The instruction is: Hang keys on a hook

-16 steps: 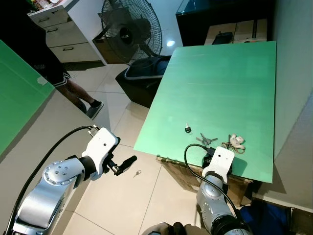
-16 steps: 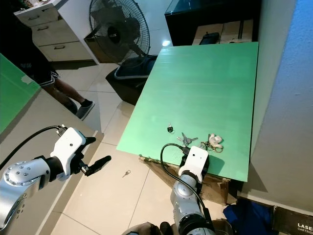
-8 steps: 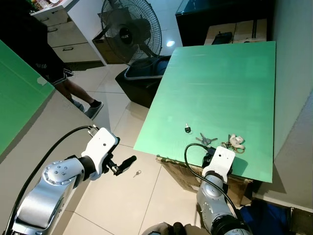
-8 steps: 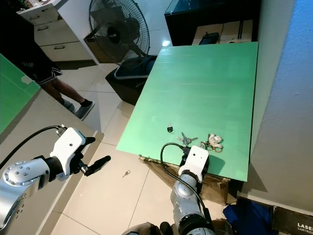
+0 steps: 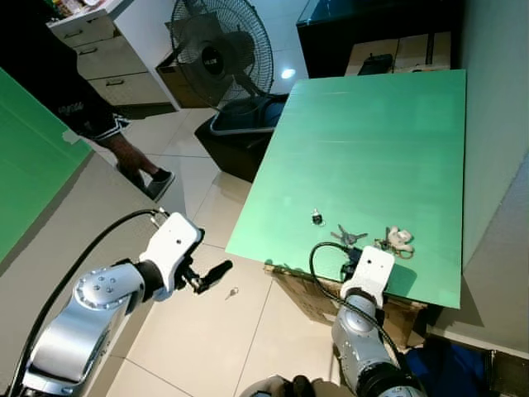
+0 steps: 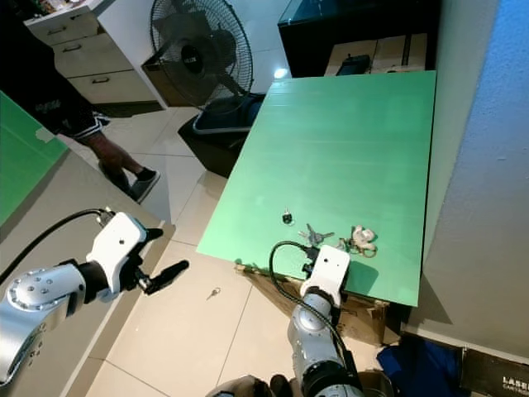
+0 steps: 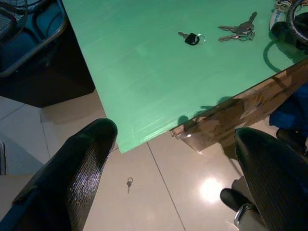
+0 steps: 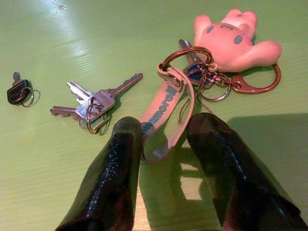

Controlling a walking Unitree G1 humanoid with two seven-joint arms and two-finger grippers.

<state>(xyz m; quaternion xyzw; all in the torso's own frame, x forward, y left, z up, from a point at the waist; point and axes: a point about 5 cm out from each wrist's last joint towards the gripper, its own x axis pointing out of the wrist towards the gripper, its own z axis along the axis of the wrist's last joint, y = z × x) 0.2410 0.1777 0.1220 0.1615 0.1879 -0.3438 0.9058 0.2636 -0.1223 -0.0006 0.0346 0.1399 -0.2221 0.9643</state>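
A key bunch (image 8: 192,72) with a pink animal-shaped charm (image 8: 231,41) and a pink strap (image 8: 166,113) lies on the green table (image 5: 372,132) near its front edge. My right gripper (image 8: 163,139) rests low at that edge, open, with the strap's loop lying between its two fingers (image 8: 115,173). Beside the bunch lie three silver keys (image 8: 94,103) and a small black key (image 8: 19,91). My left gripper (image 5: 216,273) hangs open over the floor left of the table, holding nothing; its wrist view looks across the table's corner (image 7: 120,144).
A single small key (image 5: 233,292) lies on the tiled floor below the left gripper. A standing fan (image 5: 219,50) and a dark bin stand beyond the table's left side. A person's legs (image 5: 124,153) are at the far left. A wall runs along the table's right.
The person's legs at the left have shifted. Both arms stay almost still, and the keys have not moved.
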